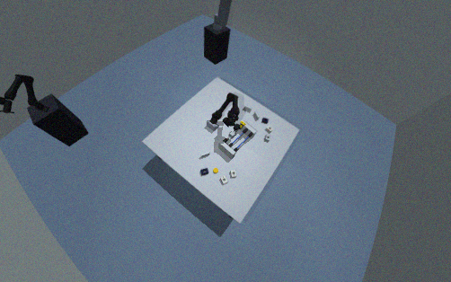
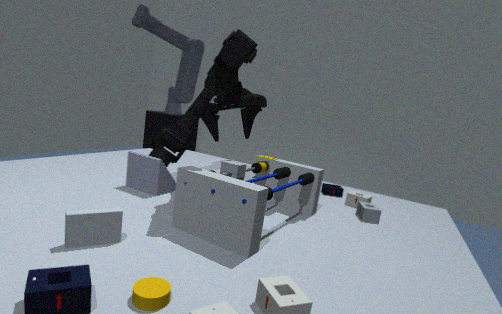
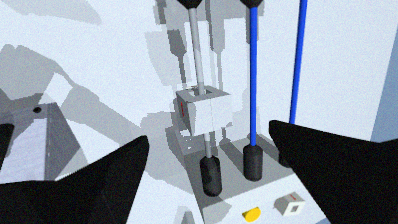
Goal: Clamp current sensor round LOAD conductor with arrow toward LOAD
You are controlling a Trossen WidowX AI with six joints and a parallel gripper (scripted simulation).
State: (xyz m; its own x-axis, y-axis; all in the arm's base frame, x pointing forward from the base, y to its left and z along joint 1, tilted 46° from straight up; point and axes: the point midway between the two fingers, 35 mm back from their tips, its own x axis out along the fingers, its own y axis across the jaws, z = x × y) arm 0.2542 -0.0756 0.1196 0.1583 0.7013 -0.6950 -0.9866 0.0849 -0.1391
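Note:
The pale grey current sensor sits around the grey conductor, the one that ends at a yellow-banded holder. The conductor passes through its window, and its halves look closed together; the latch cannot be made out. A red arrow mark shows on its left side in the wrist view, its direction too small to read. My gripper is open and empty, above the sensor and apart from it. A yellow marker lies on top of the far wall; its lettering is unreadable.
The rack's near wall and two blue conductors stand beside the sensor. A grey wedge block is left of the rack. A small upright plate, a yellow disc, a dark block and several pale blocks lie around.

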